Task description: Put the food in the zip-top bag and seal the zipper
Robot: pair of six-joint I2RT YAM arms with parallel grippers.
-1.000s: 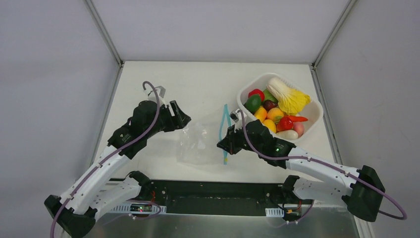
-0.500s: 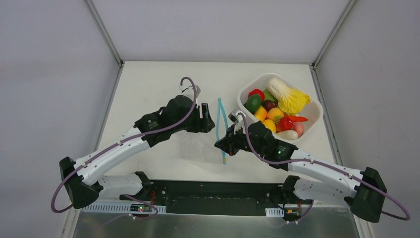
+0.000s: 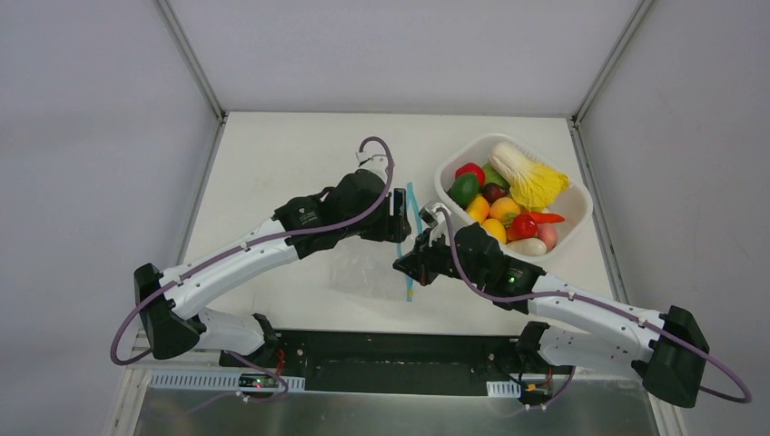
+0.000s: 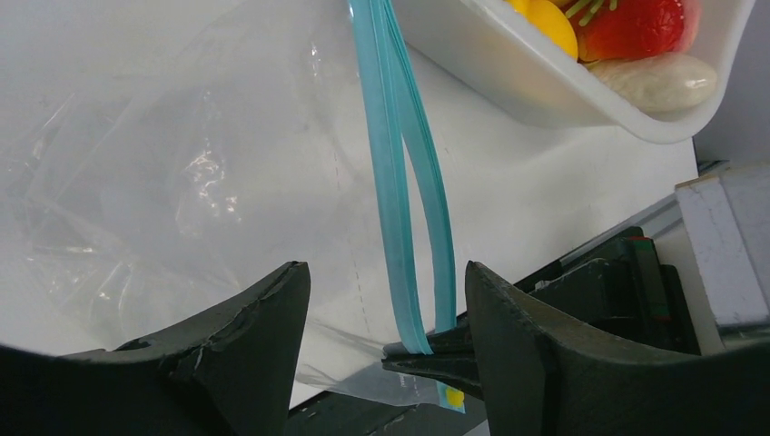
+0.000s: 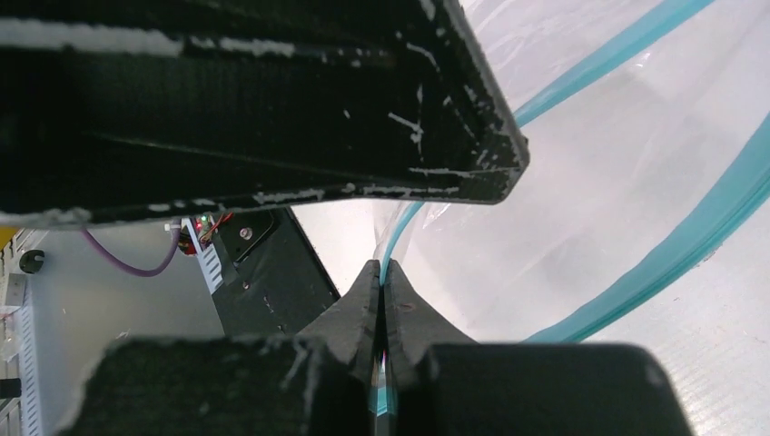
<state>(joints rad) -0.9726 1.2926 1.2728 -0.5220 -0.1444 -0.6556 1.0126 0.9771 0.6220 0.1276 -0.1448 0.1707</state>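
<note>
Pinching one lip of the teal zipper (image 4: 392, 182), the right gripper (image 5: 381, 291) is clamped tight; the left gripper (image 4: 381, 272) hangs over it, jaws apart. That zip-top bag (image 3: 363, 268), lying on the table (image 3: 272, 163) beside the tub (image 3: 581, 218) of food (image 3: 504, 207), looks limp and slippery, so I'd grab the stiffer free lip.

The left arm (image 3: 245, 259) has swung from the left-centre of the top view across to the middle, stretching out so its lower joint sits higher in the lower left of the frame. The left gripper (image 3: 404, 218), a second ago over the left edge of the zip-top bag (image 3: 363, 268), now sits just beside the zipper (image 4: 390, 163) and hides part of it. The purple cable (image 3: 374, 145) loop has travelled right with it. The zipper's upper end lies slightly higher.
</note>
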